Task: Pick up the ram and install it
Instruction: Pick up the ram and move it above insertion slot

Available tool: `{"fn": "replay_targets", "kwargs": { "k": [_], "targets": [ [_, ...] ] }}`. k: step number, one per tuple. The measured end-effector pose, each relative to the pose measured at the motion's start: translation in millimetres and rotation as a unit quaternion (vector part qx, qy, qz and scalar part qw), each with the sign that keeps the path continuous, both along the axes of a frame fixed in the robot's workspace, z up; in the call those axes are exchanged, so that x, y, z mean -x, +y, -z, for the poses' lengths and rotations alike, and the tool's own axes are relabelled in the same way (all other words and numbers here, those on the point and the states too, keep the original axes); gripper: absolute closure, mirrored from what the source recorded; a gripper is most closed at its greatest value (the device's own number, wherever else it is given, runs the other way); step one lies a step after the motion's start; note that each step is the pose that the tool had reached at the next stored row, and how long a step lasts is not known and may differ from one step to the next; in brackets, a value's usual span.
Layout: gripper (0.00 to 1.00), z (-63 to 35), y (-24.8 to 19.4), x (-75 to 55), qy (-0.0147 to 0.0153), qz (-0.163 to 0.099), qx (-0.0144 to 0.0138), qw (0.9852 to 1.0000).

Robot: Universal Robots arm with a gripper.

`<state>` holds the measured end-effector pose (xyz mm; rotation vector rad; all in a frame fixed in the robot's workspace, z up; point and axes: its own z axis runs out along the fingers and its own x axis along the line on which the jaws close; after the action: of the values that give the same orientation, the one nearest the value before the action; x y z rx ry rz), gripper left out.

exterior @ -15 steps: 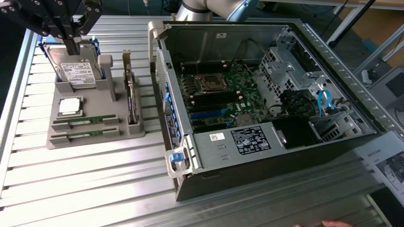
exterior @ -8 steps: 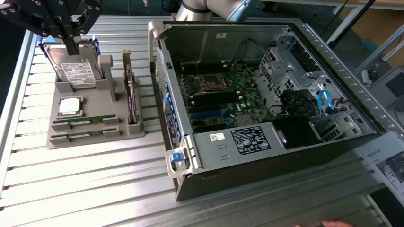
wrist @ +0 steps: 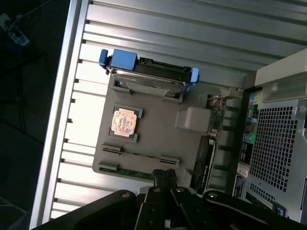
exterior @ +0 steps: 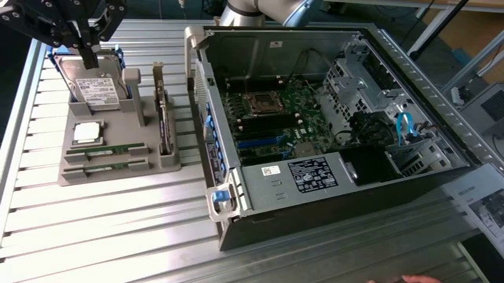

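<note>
Claw point(exterior: 88, 58) hangs in the upper left of the exterior view, its black fingers pressed together with nothing between them. Its tip shows in front of the top edge of the hard drive point(exterior: 96, 82), though I can't tell whether the two touch.

The hard drive stands in a blue frame at the far end of the grey holder tray point(exterior: 118, 127), which sits on the slatted metal counter point(exterior: 102, 218).

The ram is at the near end of that tray, left of centre in the frame, as two sticks lying side by side. The upper ram stick point(exterior: 106, 151) and the lower ram stick point(exterior: 106, 170) are both long, narrow and thin. Each is a green board with small dark chips along it, caught at both ends by grey clips. The wrist view shows the same pair point(wrist: 139, 155) as slim green strips on the grey tray. Neither stick is touched, and both lie well apart from the claw.

Just above them in the frame rests the square silver processor chip point(exterior: 87, 132). Beside them toward the exterior view's right, a dark expansion card point(exterior: 164, 124) stands on edge.

Further right the computer case point(exterior: 393, 177) lies open, its green motherboard point(exterior: 272, 118) exposed.
</note>
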<state>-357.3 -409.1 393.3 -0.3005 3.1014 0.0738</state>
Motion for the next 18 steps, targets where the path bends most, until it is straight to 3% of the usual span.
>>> {"fn": "replay_targets", "kwargs": {
  "k": [9, 18],
  "targets": [
    [0.90, 0.0, 0.0, 0.0, 0.0000, -0.046, 0.0000, 0.9989],
    [0.90, 0.0, 0.0, 0.0, 0.0000, -0.093, 0.0000, 0.9956]
  ]
}}
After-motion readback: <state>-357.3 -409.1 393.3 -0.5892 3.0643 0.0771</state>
